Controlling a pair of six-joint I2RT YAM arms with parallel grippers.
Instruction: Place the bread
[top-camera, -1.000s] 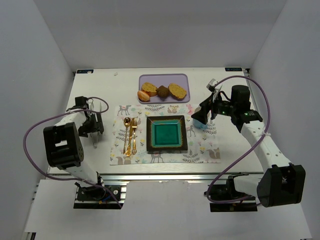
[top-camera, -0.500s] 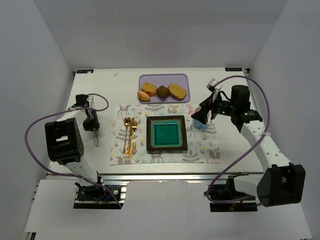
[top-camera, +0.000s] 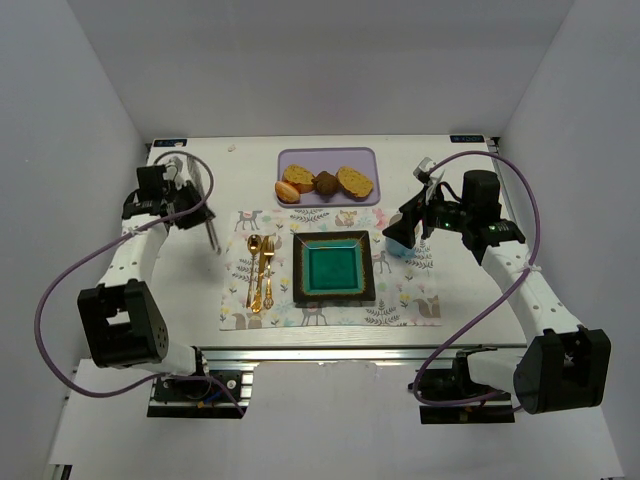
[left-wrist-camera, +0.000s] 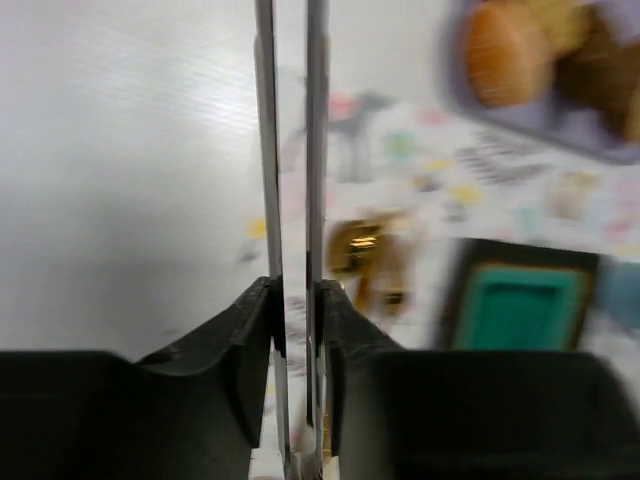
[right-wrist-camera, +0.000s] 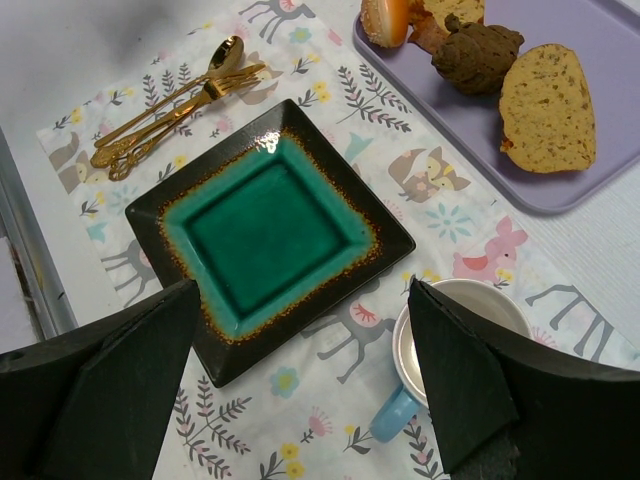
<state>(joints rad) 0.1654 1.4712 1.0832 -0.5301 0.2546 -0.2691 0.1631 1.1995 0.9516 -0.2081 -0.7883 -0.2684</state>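
Note:
Several bread pieces (top-camera: 327, 183) lie on a lavender tray (top-camera: 366, 157) at the back; the right wrist view shows a yellow slice (right-wrist-camera: 545, 105) and a dark roll (right-wrist-camera: 475, 55). My left gripper (top-camera: 165, 192) is shut on metal tongs (top-camera: 208, 225), lifted over the table's left side, left of the tray. In the left wrist view the tongs' two blades (left-wrist-camera: 265, 150) run up from between the fingers (left-wrist-camera: 297, 300). My right gripper (top-camera: 400, 232) hangs open (right-wrist-camera: 300, 370) above the placemat, between the green plate (top-camera: 335, 268) and a cup (top-camera: 390, 248).
A gold fork and spoon (top-camera: 260, 270) lie on the patterned placemat (top-camera: 240, 310), left of the green plate (right-wrist-camera: 270, 225). The blue and white cup (right-wrist-camera: 408, 355) stands right of the plate. White walls enclose the table on three sides.
My left gripper closed on the tongs, lifted them off the table and swung back and up, the tips now pointing toward the back of the table. The right arm has not moved.

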